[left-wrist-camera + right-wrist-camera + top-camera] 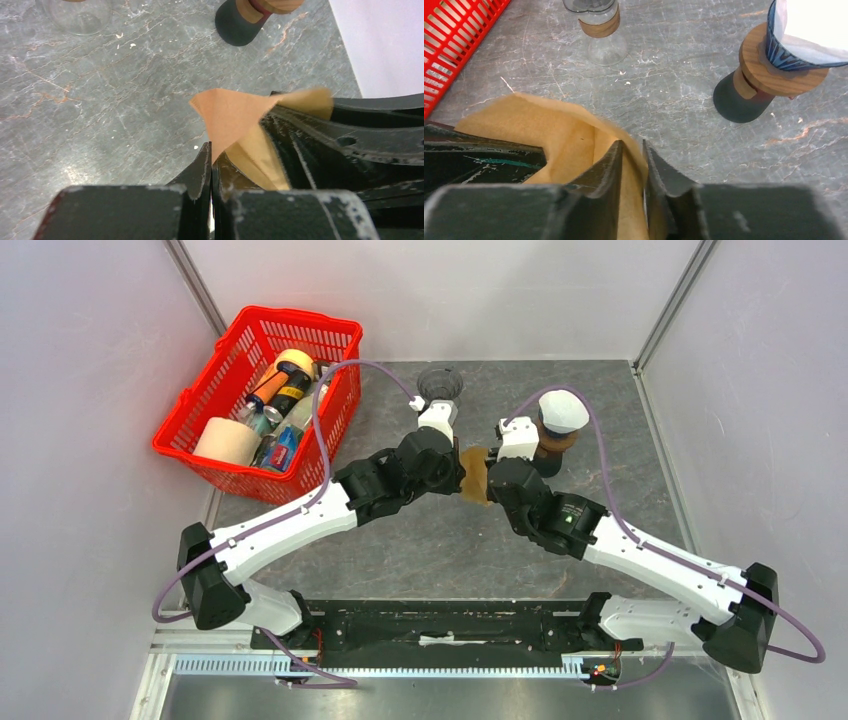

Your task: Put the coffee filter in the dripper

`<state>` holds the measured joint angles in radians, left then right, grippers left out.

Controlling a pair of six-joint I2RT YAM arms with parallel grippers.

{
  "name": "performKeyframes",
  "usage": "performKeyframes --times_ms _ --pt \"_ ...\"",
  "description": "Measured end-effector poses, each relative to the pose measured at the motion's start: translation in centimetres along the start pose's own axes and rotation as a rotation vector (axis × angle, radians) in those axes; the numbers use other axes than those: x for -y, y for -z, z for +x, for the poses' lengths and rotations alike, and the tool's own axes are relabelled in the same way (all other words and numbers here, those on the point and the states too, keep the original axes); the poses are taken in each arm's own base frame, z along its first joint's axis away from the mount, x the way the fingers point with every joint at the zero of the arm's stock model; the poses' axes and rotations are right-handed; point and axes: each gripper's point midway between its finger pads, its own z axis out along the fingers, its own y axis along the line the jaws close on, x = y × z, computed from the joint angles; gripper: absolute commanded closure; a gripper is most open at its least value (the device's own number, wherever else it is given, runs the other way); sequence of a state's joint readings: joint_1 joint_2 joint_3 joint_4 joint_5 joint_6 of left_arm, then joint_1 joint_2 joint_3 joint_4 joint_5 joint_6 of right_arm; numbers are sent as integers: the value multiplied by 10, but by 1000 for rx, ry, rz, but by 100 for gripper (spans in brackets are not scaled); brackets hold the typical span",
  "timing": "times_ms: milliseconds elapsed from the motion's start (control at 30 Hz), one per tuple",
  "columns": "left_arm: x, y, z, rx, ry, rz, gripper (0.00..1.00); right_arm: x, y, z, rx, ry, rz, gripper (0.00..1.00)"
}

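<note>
A brown paper coffee filter (476,476) hangs above the table between my two grippers. My left gripper (462,468) is shut on its edge; in the left wrist view the jaws (210,150) press together on the orange-brown paper (230,115). My right gripper (491,472) has one finger inside the filter (549,130) and one outside, with a narrow gap at the tips (633,145) and the paper wall between them. A blue ribbed dripper (784,52) holding a white filter sits on a wooden collar on a dark carafe, at back right (562,412).
A glass carafe (600,30) with a wooden collar stands behind the grippers (441,385). A red basket (200,440) with a tape roll, bottles and cans sits at back left. White walls enclose the grey marbled table.
</note>
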<state>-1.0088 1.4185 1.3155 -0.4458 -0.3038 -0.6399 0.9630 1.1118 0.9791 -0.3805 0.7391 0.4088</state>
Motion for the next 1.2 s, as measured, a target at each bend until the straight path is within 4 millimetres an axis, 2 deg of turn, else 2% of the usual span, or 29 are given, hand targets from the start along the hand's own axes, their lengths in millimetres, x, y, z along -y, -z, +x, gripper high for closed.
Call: performKeyframes --times_ms 100,267,600,667,833,1033,1200 --pt "-5 2 3 -16 -32 -19 98 2 2 -3 5 -2 4 84" --pt "-15 4 12 -51 -72 -54 98 7 10 -1 -9 -5 -1 86" --pt "-22 7 20 -78 -112 -82 97 1 20 11 -80 28 -73 86" --pt "-22 8 21 -84 -117 -79 94 -1 22 13 -95 36 -90 87" --pt "-14 9 28 -127 -152 -15 77 -2 24 21 -140 62 -118 87" --pt "-1 14 36 -173 -196 78 62 -15 27 18 -174 76 -179 87" --pt "-1 17 33 -165 -228 93 59 -20 30 20 -194 95 -215 87"
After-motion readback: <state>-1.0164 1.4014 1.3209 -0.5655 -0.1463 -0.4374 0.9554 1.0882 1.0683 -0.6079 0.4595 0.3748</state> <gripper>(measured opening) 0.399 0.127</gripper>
